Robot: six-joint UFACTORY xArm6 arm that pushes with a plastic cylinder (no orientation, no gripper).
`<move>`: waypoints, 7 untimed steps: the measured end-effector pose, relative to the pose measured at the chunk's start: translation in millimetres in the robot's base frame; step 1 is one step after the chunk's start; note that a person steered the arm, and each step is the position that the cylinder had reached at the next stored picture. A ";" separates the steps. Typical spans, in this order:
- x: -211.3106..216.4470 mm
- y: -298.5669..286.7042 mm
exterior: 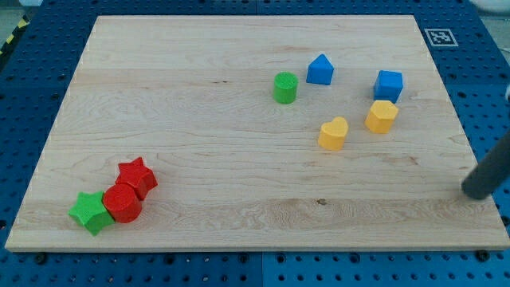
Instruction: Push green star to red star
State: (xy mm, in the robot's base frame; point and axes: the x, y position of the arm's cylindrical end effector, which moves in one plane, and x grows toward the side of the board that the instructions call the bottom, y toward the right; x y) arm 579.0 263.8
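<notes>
Board of pale wood, filling most of the view and resting on a blue perforated table; kept flat and bare, presumably so blocks slide freely.

No pincer here to call wide or narrow: only a dark rod, holding nothing, with my tip down near the board's edge at the view's right, touching no block.

Nearest to my tip, up and toward the view's left: yellow hexagonal block, with blue cube just beyond it. A little farther left of the tip: yellow heart. Higher and farther left again: blue house-shaped block and green cylinder. All five loosely scattered, well apart from the task's pair and probably of no concern.

Far across the board from my tip, at the view's lower left: red star, red round block pressed against it, and green star farthest of all, touching the round block's far side. Green star close beside red star yet seemingly kept from contact by the round block between them. Judged nearly done; a last nudge would call for crossing the whole board and coming in from beyond the green star.

Smallest: a black-and-white marker tag above my tip, off the board's top right corner.
</notes>
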 end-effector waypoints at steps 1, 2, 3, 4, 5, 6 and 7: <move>38.4 -35.9; 39.5 -61.3; 40.0 -122.4; 39.5 -184.6; 39.1 -247.9; 39.1 -333.0; 39.0 -414.5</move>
State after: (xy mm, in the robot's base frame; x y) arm 618.0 -150.7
